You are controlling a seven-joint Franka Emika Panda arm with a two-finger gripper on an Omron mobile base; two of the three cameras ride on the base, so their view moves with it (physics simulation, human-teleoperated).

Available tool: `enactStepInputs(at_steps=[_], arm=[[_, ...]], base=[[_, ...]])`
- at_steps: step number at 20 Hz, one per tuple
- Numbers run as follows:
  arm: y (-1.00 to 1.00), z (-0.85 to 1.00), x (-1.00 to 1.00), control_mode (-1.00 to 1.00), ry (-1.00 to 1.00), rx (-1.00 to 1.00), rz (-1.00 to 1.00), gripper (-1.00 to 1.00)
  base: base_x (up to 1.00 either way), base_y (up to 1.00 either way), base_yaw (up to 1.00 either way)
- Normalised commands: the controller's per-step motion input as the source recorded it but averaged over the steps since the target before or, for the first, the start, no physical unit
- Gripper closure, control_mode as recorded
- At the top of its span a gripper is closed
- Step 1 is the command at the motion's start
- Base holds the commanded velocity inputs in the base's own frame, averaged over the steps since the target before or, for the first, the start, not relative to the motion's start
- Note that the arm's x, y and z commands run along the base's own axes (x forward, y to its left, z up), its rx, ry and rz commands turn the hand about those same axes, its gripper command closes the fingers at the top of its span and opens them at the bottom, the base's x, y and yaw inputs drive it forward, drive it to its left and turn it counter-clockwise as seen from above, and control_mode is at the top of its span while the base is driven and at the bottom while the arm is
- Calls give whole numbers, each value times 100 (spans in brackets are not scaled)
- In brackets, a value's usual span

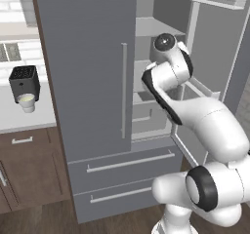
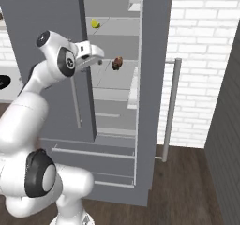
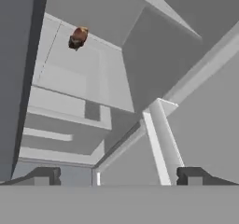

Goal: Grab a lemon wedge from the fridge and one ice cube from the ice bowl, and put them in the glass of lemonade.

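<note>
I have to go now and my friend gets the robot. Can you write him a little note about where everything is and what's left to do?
Tool: open, holding nothing, at the open right side of the fridge.
Lemon wedge: on an upper fridge shelf, untouched. A small brown lump sits one shelf lower; that is not the lemon.
Glass of lemonade: on the counter left of the fridge, in front of a black box.
Done: right fridge door is open.
Left: pick the lemon wedge, drop it in the glass, then fetch one ice cube from the ice bowl and add it too.
</note>
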Motion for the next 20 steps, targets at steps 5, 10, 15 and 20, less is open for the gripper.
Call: enactStepInputs(at_steps=[5,10,15,20], arm=[[77,-54,50,-100,3,31,50,-100],[54,-4,17,-100,7,33,18,-100],[13,83,-74,-100,18,2,0,-100],[2,27,-73,-100,19,0,0,-100]], base=[[0,0,0],[0,0,0],[0,0,0],[0,0,0]])
